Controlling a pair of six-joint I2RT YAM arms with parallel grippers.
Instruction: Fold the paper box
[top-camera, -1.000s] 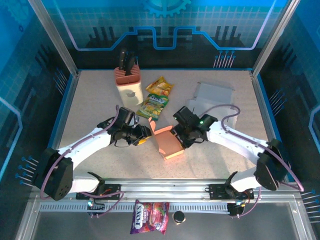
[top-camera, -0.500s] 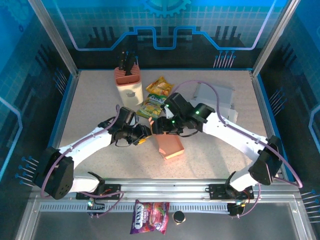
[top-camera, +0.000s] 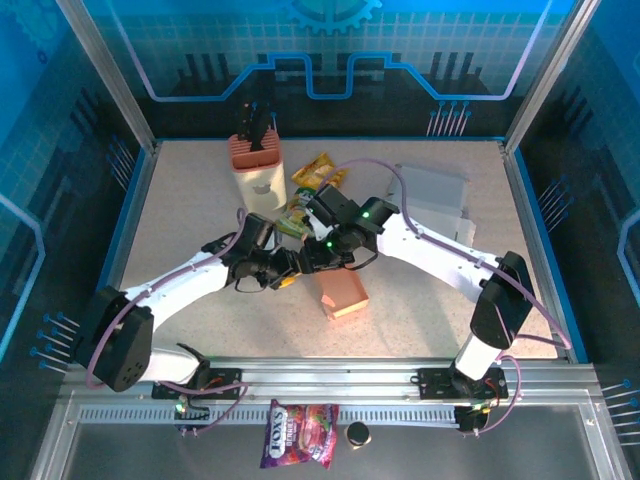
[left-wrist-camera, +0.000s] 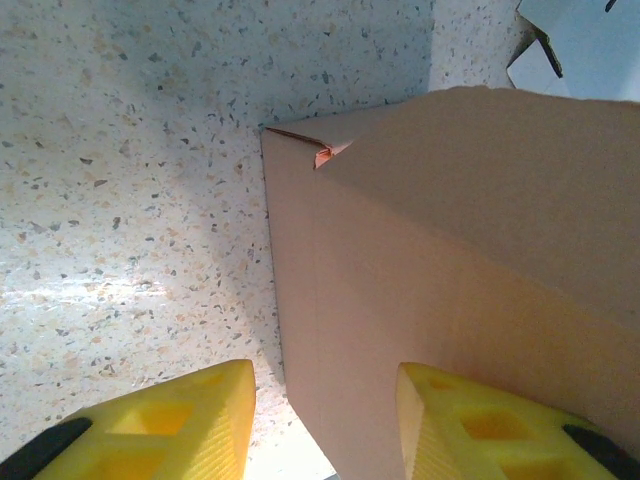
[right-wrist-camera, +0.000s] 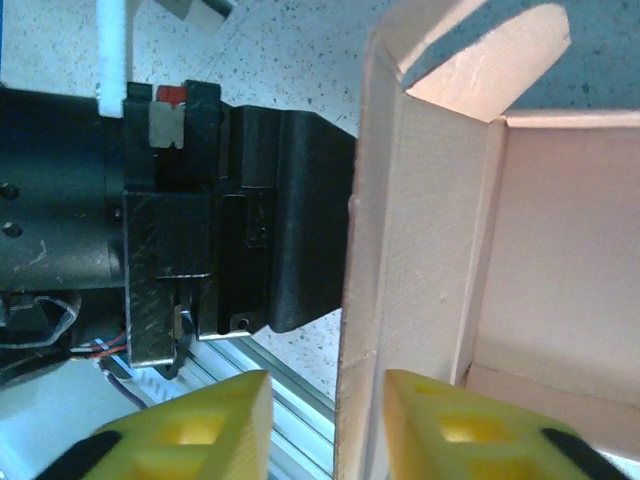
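Paper box (top-camera: 345, 295) is sitting on the speckled table (top-camera: 190, 210), near the middle and a little toward the front, in almost the same spot as a second ago. The right gripper (top-camera: 318, 252) is now reaching in at the box's left rear side, having swung across from the right side where it was a second ago, and its arm is stretching much further left than before. Its yellow fingers (right-wrist-camera: 190, 430) are straddling one upright wall, one outside the box and one inside. A gap is showing beside the outer finger, so they are standing apart, not pinching. The left gripper (top-camera: 292, 270) is staying where it was, just beside the box's left side and now close to the right gripper. Its fingers (left-wrist-camera: 170, 420) are standing spread, one over bare table and the other over the box's side, with a sliver of table showing between. The knife block (top-camera: 257, 170) and snack packets (top-camera: 318, 178) are staying put behind.
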